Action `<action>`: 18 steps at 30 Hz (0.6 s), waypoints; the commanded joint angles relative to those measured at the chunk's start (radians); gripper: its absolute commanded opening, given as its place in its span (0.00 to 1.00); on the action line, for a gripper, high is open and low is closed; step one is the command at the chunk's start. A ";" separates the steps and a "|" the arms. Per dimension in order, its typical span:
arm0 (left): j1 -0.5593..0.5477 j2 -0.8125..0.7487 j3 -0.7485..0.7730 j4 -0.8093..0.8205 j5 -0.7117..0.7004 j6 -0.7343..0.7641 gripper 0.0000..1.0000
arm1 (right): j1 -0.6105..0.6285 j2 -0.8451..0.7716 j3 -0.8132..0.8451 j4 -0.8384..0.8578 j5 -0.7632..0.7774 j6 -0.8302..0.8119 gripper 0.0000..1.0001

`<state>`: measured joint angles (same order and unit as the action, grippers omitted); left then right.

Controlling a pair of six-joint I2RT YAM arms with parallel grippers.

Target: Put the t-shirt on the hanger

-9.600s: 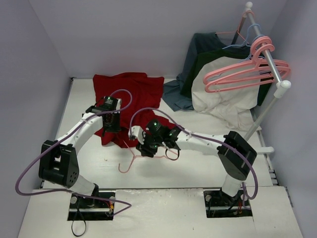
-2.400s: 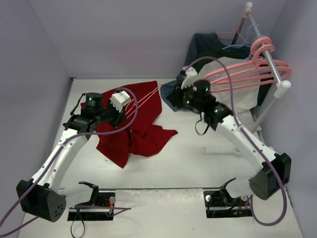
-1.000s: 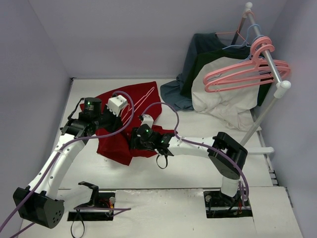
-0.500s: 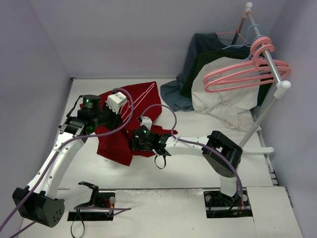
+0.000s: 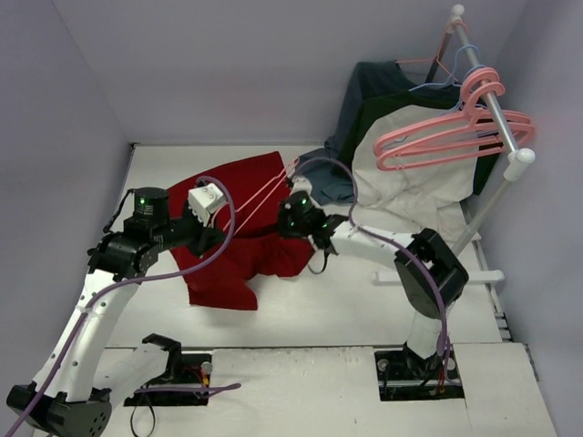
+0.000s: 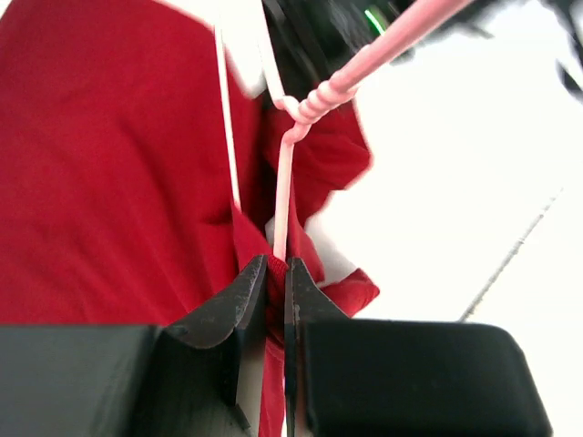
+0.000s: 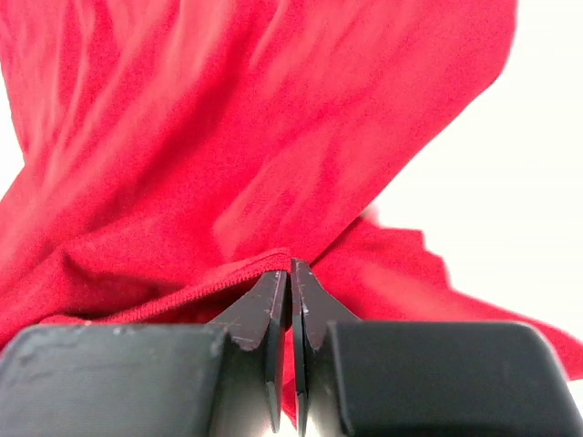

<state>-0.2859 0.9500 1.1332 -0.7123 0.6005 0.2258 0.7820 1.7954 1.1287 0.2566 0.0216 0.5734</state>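
Observation:
The deep-red t-shirt (image 5: 228,273) lies spread on the table, left of the middle, with only the parts held by the two grippers raised. The slim pink hanger (image 5: 264,190) runs slanted across its upper part. My left gripper (image 5: 217,229) is shut on the hanger's thin rod (image 6: 282,182) together with a fold of red cloth (image 6: 109,182). The hanger's twisted neck (image 6: 314,98) shows just beyond. My right gripper (image 5: 282,228) is shut on the shirt's stitched hem (image 7: 182,296), with red cloth (image 7: 273,109) filling its view. The neck label is hidden.
A clothes rack (image 5: 489,91) stands at the back right with several pink hangers (image 5: 455,137) and a thin blue hanger (image 5: 444,80). A dark blue-grey garment (image 5: 364,91) and a cream-and-dark-green garment (image 5: 410,177) hang from it. Walls close in at the left and back.
My right gripper has swung up and toward the back right, pulling the shirt's hem with it. The left arm has lifted, and the shirt still lies mostly on the table.

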 commanded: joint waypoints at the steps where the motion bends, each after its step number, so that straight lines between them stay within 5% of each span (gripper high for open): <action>1: 0.005 -0.025 0.032 -0.013 0.158 0.047 0.00 | -0.119 -0.070 0.108 -0.022 -0.129 -0.201 0.00; 11: -0.010 -0.033 0.010 -0.085 0.220 0.070 0.00 | -0.337 -0.085 0.252 -0.101 -0.267 -0.351 0.00; 18: -0.019 0.012 -0.063 -0.101 0.014 0.034 0.00 | -0.397 -0.093 0.311 -0.146 -0.331 -0.420 0.00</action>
<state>-0.2992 0.9469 1.0691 -0.7512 0.6973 0.2791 0.4492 1.7663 1.3810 0.0894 -0.3642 0.2407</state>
